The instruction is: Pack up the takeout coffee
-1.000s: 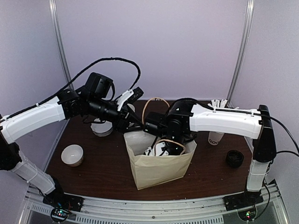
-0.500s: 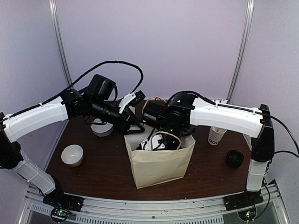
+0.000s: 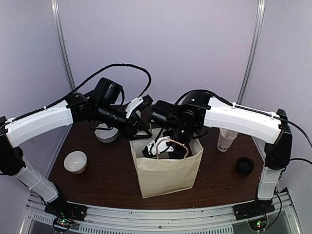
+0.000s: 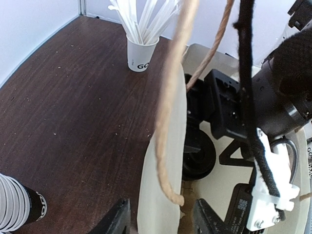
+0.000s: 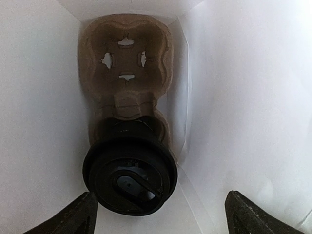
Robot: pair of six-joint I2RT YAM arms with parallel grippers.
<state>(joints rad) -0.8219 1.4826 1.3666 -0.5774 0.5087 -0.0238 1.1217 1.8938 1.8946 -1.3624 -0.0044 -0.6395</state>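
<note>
Inside the bag [image 3: 165, 175]: the coffee cup [image 5: 129, 178] stands in the near socket of a cardboard carrier [image 5: 126, 63] on the bag's floor, lid up.
Right claw [image 5: 163, 217]: released, with its fingers spread wide to either side of the cup, above it and touching nothing.
Left claw [image 4: 161, 222]: part open astride the bag's rear-left rim, with the paper wall between its fingers and the rope handle [image 4: 170, 122] running up past the camera.
Change from a second ago: the right arm has lifted. Its wrist sat low in the bag's mouth then and now rides higher over it. The left arm and the bag have hardly shifted.
Hidden from above: the right wrist and the bag's walls cover the cup, so only the wrist view shows it.
Hard to make out: the lid hides the cup's side and any lettering.
Cut off: the white cup [image 4: 139, 56] of sticks on the worktop [image 3: 107, 170] loses its stick tips at the frame's top.
</note>
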